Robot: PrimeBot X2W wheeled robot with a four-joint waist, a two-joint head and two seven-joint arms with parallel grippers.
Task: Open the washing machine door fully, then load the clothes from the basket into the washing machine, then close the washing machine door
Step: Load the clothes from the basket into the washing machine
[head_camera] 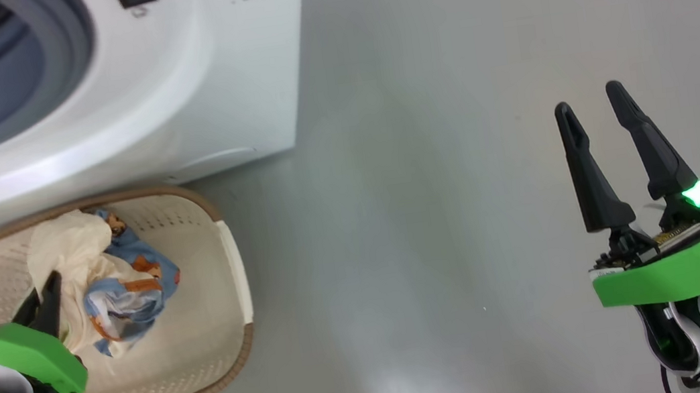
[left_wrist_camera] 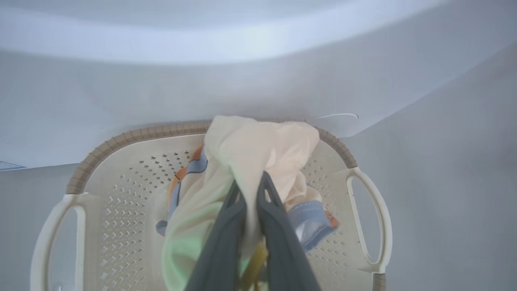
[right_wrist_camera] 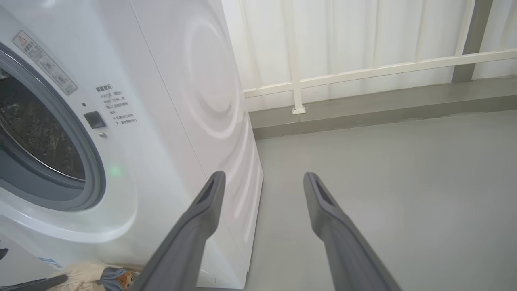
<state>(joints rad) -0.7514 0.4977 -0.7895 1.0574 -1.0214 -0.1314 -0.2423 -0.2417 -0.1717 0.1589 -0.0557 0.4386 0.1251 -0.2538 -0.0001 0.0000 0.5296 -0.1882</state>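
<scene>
The washing machine point(head_camera: 172, 78) stands at the upper left, its mouth uncovered, showing the grey-blue gasket point(head_camera: 66, 44) and steel drum point(right_wrist_camera: 36, 133). The washing machine door is out of view. Right in front of it, on the floor, sits the cream basket point(head_camera: 208, 350) holding the clothes point(head_camera: 126, 293): blue bear-print fabric under a cream cloth point(left_wrist_camera: 258, 145). My left gripper point(left_wrist_camera: 250, 182) is over the basket, shut on the cream cloth, which bunches up around its fingers. My right gripper point(head_camera: 591, 100) hangs open over bare floor far to the right, holding nothing.
Grey floor point(head_camera: 427, 213) stretches to the right of the machine and basket. In the right wrist view a low grey kerb point(right_wrist_camera: 363, 109) with a white railing point(right_wrist_camera: 363, 72) and pale curtain runs behind the machine. The basket's back rim point(left_wrist_camera: 121, 139) nearly touches the machine's front.
</scene>
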